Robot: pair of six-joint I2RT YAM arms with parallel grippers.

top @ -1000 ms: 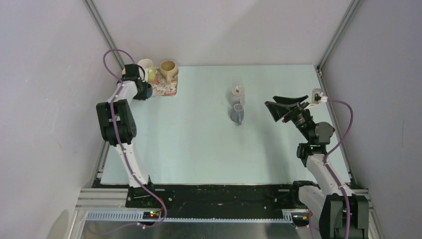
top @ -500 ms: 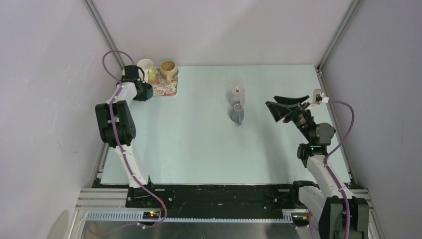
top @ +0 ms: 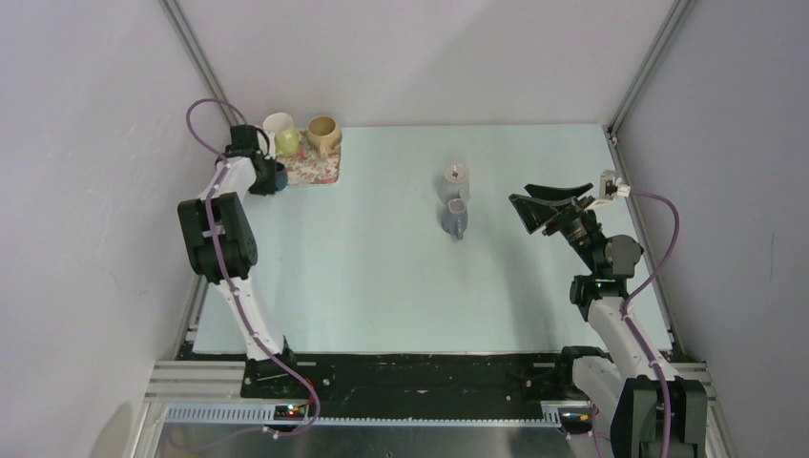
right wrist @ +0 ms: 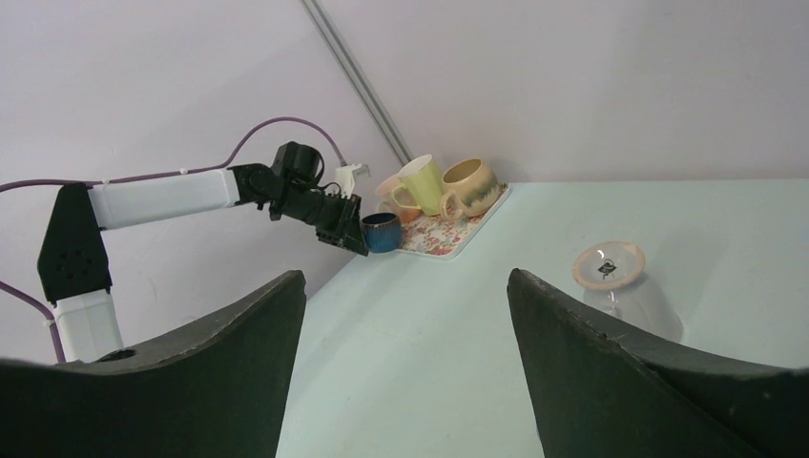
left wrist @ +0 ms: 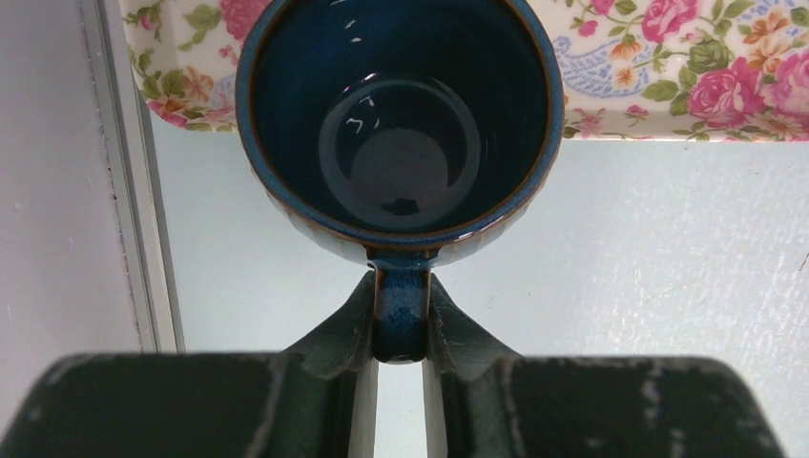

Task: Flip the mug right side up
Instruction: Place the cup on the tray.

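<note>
Mug (left wrist: 399, 143), dark blue, is gripped by the left jaws: they are clamped tight on its handle (left wrist: 399, 315), and its mouth opens straight back toward the wrist. Just past the mug, beyond the jaw tips, a floral tray (left wrist: 687, 67) lies on the table (left wrist: 620, 248). The right jaws stand wide apart, gripping nothing, with a glass (right wrist: 625, 286) standing base-up ahead of them.

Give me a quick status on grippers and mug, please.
Left gripper shut on handle of blue mug. Mug mouth-up at edge of floral tray. Right gripper open, empty. Nothing blocking.
</note>
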